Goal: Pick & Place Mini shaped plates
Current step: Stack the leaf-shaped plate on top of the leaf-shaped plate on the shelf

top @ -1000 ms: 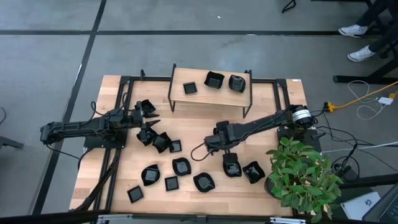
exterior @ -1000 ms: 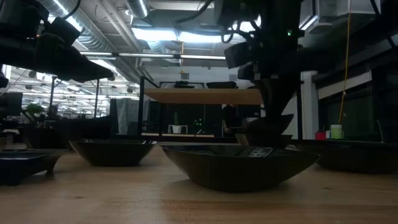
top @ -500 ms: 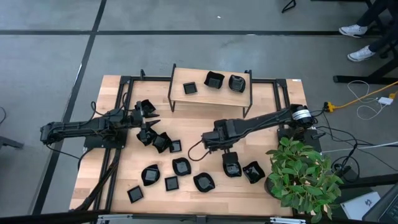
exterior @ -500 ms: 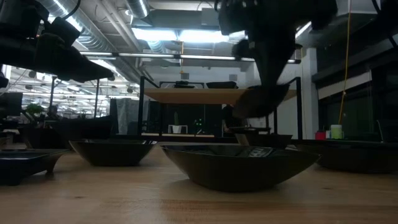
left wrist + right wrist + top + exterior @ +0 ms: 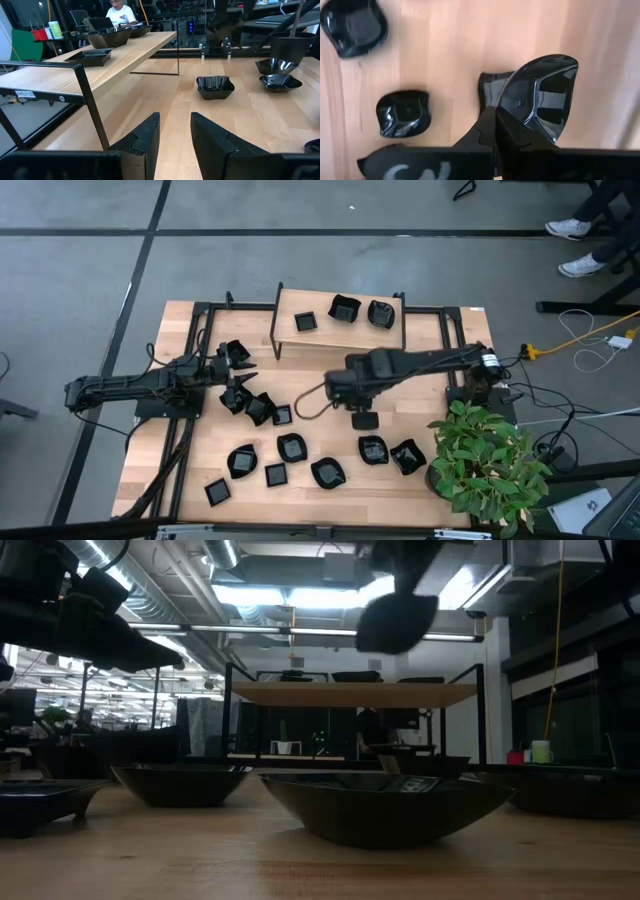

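Observation:
Several glossy black mini plates lie on the wooden table (image 5: 320, 395): a cluster (image 5: 258, 406) by the left arm and a row (image 5: 292, 447) toward the near edge. Three more rest on the raised shelf (image 5: 338, 330). My right gripper (image 5: 355, 402) hangs above the table's middle, shut on a rounded-square plate (image 5: 540, 95) that shows high up in the low view (image 5: 397, 620). Straight below it another plate (image 5: 490, 87) sits on the table. My left gripper (image 5: 175, 132) waits open above the left cluster (image 5: 243, 375), holding nothing. My right gripper pinches the plate by its rim (image 5: 501, 106), on the edge nearest the wrist, between the two fingers (image 5: 487, 127). The fingers come from above, pointing down. The plate is lifted clear of the table and tilted, its hollow side facing the wrist camera.
The shelf's black metal frame (image 5: 400, 330) stands at the far middle. A potted plant (image 5: 485, 465) fills the near right corner, close to two plates (image 5: 390, 453). Bare wood lies between the shelf and the near row. A cable loops under the right arm (image 5: 315, 408).
My right gripper has risen, staying shut on the plate, and has moved a little toward the far edge. The plate was low, just above another plate on the table; now it hangs lifted clear and high, tipped. The left arm has kept still.

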{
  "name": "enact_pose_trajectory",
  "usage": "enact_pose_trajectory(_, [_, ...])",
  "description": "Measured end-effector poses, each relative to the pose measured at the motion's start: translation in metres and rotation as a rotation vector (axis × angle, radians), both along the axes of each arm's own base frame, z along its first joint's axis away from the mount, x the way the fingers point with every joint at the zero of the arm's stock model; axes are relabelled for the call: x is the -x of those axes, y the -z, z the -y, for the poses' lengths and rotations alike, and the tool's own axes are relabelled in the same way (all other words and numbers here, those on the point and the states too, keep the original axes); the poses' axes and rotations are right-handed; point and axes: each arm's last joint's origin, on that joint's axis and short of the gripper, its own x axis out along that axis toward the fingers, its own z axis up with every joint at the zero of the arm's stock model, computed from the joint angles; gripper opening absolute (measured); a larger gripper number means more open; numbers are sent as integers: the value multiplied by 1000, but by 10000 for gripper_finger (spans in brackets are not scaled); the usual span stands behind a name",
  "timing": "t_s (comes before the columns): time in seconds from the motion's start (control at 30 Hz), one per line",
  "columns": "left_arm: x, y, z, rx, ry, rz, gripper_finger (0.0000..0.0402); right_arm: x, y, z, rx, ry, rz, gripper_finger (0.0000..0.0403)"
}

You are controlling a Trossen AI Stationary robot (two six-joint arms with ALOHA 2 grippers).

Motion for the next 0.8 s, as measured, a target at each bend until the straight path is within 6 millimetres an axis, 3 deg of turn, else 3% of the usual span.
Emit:
enact_pose_trajectory(0.33, [0, 0, 0, 0, 0, 0, 104, 11, -50, 65, 173, 221, 107, 2])
enact_pose_trajectory(0.63, [0, 0, 0, 0, 0, 0, 104, 23, -42, 132, 220, 364, 24, 2])
enact_pose_trajectory(0.8, [0, 0, 0, 0, 0, -1, 104, 32, -31, 158, 271, 418, -45, 2])
